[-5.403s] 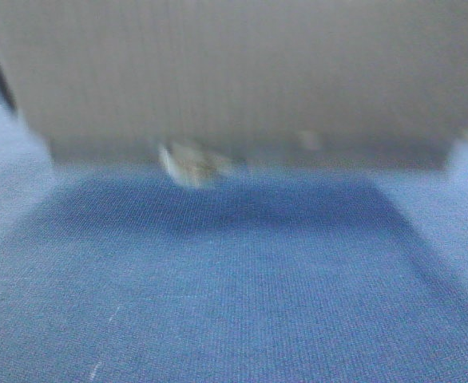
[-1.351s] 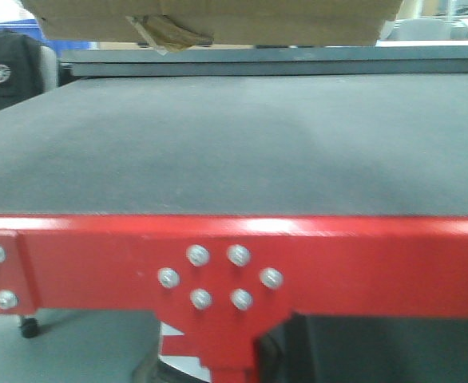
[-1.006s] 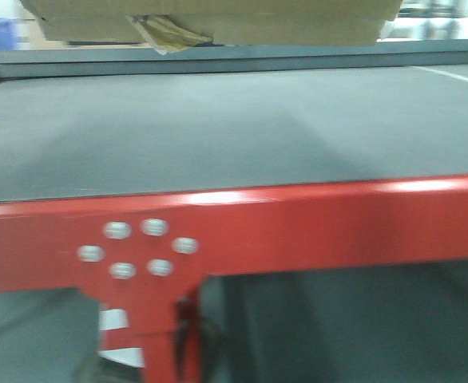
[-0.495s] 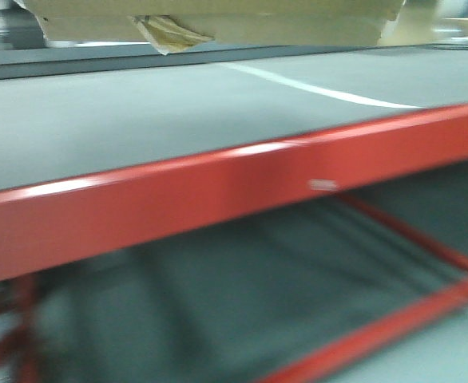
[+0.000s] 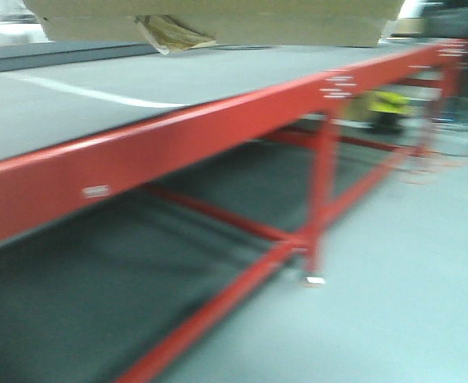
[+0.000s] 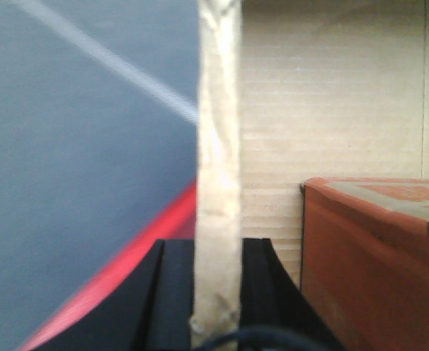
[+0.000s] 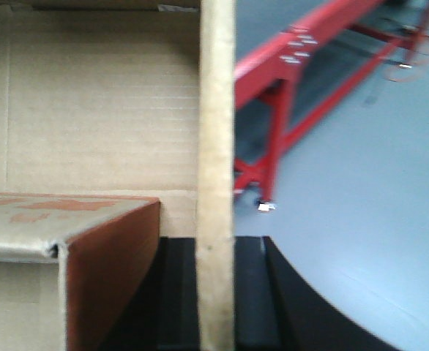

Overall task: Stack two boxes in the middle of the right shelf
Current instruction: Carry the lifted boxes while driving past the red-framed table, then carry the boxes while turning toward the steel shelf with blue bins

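A brown corrugated cardboard box (image 5: 218, 17) hangs at the top edge of the front view, with yellowish tape (image 5: 170, 33) peeling from its underside. My left gripper (image 6: 216, 252) is shut on the box's left wall (image 6: 218, 146), seen edge-on between the black fingers. On the opposite wall (image 7: 216, 110) my right gripper (image 7: 216, 248) is shut the same way. Inside the box lies an orange-sided carton (image 6: 375, 256), which the right wrist view also shows (image 7: 112, 270). The shelf is out of view.
A long table with a dark grey top (image 5: 218, 80) and a red front edge (image 5: 178, 136) runs below and beyond the box. Its red legs and braces (image 5: 322, 191) stand on pale floor (image 5: 410, 271). Something yellow (image 5: 390, 104) lies behind the far leg.
The box stays fixed at the top of the front view. The red-edged table has swept left and now runs off at an angle, exposing its legs and the floor on the right.
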Tool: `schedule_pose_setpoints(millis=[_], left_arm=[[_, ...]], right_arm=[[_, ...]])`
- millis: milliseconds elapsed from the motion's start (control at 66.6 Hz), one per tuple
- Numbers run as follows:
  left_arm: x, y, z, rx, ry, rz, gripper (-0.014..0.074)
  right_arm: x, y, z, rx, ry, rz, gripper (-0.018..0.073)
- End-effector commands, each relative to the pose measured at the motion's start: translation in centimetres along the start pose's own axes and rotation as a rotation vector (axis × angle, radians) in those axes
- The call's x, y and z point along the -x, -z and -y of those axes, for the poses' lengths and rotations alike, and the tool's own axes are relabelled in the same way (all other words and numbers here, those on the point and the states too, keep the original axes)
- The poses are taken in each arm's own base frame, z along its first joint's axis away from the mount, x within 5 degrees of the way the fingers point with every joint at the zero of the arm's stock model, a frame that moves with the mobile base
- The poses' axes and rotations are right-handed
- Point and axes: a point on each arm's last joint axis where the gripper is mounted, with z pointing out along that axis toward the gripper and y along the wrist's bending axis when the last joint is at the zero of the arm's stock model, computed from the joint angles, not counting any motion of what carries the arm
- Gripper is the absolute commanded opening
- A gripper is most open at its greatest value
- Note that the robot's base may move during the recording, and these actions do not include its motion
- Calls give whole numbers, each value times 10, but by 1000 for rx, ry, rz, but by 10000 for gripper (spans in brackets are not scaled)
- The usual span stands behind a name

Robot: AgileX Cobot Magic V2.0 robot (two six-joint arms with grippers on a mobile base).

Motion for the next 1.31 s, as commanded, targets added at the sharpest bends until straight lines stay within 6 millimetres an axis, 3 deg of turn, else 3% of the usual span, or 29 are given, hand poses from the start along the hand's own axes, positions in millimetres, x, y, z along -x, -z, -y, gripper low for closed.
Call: schedule_pose_setpoints(millis=[0, 1291], left_arm=[[7, 9, -5, 6, 5, 56, -111], [7, 9, -5, 6, 5, 56, -111]], right_arm=[[10, 9, 3, -2, 11, 79, -167], [10, 9, 3, -2, 11, 79, -167]])
